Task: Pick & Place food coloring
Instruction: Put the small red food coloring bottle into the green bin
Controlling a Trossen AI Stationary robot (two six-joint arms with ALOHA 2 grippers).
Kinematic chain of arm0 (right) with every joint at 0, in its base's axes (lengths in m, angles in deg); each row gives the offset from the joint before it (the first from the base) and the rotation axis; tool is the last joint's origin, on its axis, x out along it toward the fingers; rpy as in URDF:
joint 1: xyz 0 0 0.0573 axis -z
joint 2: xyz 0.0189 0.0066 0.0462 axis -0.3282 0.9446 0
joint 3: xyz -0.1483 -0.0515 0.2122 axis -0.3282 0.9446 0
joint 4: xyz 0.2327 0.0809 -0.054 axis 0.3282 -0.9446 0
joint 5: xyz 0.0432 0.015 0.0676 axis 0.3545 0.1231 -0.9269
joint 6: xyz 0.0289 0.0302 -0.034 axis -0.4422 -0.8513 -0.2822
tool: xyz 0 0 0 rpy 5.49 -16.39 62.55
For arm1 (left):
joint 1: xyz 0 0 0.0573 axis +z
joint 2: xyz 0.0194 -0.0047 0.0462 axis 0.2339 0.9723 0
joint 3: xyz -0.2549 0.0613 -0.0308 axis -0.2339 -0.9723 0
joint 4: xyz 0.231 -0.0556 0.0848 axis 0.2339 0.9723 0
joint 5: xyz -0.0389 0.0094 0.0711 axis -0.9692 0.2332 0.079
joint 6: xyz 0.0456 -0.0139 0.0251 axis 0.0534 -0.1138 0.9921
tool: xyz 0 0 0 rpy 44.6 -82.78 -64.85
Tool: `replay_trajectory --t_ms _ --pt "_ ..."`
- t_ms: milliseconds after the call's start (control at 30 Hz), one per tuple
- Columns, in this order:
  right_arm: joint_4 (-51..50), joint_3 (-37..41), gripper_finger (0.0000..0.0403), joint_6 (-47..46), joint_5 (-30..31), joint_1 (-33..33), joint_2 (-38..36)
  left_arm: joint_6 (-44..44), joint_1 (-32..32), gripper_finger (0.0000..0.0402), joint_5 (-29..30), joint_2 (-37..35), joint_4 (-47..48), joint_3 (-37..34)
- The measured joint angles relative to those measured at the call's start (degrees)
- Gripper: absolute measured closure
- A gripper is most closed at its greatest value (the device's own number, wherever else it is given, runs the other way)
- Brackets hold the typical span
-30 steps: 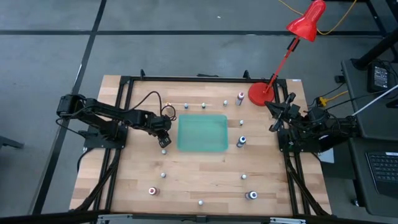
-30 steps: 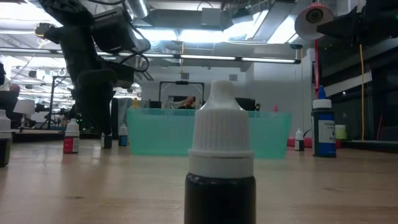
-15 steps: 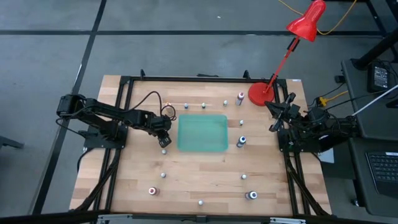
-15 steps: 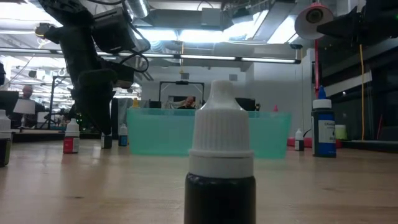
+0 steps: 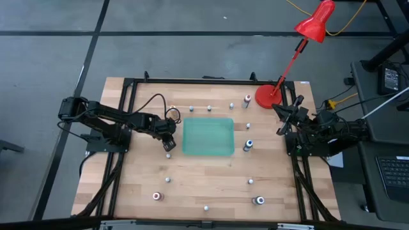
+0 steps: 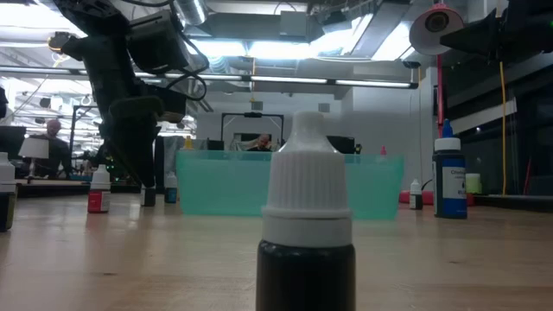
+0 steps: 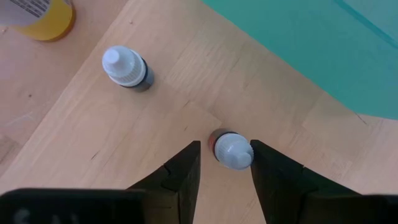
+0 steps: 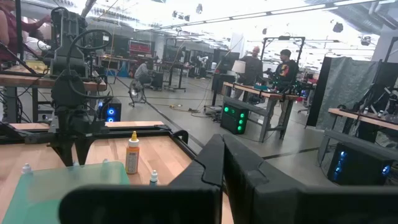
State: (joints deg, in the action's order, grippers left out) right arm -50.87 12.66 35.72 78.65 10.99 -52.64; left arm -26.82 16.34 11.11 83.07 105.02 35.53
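Note:
Several tiny food coloring bottles stand upright, scattered over the wooden table [image 5: 140, 185], around a flat green tray [image 5: 208, 136]. My left gripper [image 7: 226, 145] is just left of the tray, pointing steeply down. It is open, with one finger on each side of a white-capped bottle [image 7: 232, 150] that stands on the table. Another white-capped bottle [image 7: 126, 67] stands a little apart from it. My right gripper [image 8: 222, 163] is shut and holds nothing. It is raised at the table's right edge [image 5: 285, 116]. My left gripper comes from above, slanting, with its fingers [image 7: 264, 163] on either side of the bottle's white cap [image 7: 236, 153]. One finger is right at the cap and a small gap shows at the other. Whether either finger touches the bottle, I cannot tell.
A red desk lamp stands with its base [image 5: 266, 96] on the far right corner. Loose bottles [image 5: 248, 145] stand along the far side [image 5: 209, 108], right of the tray and along the near edge [image 5: 257, 200]. One dark bottle [image 6: 307, 233] stands close to the low camera.

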Motion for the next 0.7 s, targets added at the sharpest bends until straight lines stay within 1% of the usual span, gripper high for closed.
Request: replay_trajectory --t_ms 600,700 --pt "-0.02 0.00 0.0391 -0.02 -0.04 0.00 0.00 -0.44 -0.01 0.0270 0.62 0.00 0.02 0.00" --pt "-0.08 0.00 0.0391 -0.02 -0.06 0.01 0.00 -0.44 0.00 0.0278 1.08 0.00 0.02 0.00"
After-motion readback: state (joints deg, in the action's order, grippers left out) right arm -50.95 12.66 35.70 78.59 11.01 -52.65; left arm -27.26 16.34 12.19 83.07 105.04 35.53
